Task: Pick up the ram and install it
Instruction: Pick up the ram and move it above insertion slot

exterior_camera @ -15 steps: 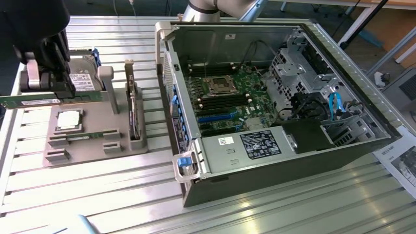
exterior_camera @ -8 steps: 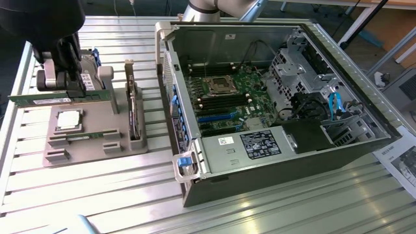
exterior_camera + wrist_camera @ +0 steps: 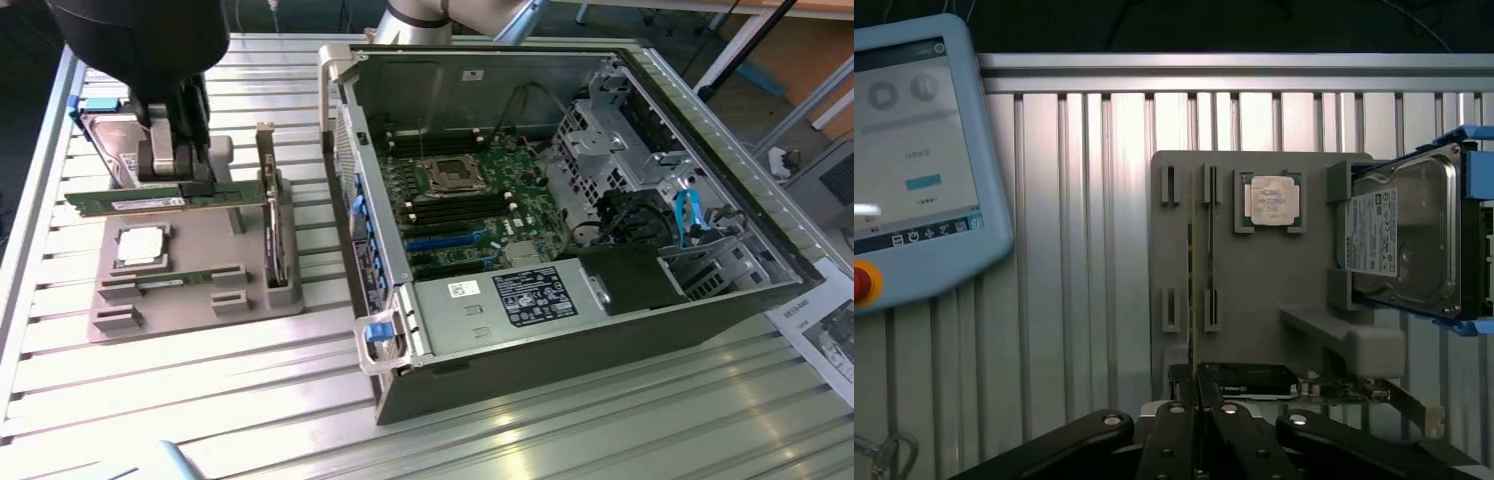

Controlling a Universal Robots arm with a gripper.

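My worry is that the ram [image 3: 127,203], a thin stick pinched at one spot only, could pivot or slip in my hold. Its end nearest the upright expansion card [image 3: 276,235] could also clip that card or the grey holder [image 3: 187,300] and be left crooked for the motherboard [image 3: 467,190] slots. My pincer [image 3: 184,188] is nearly together, clamped on the ram, which hangs level over the holder at the left of the exterior frame, apart from the open computer case [image 3: 561,370].
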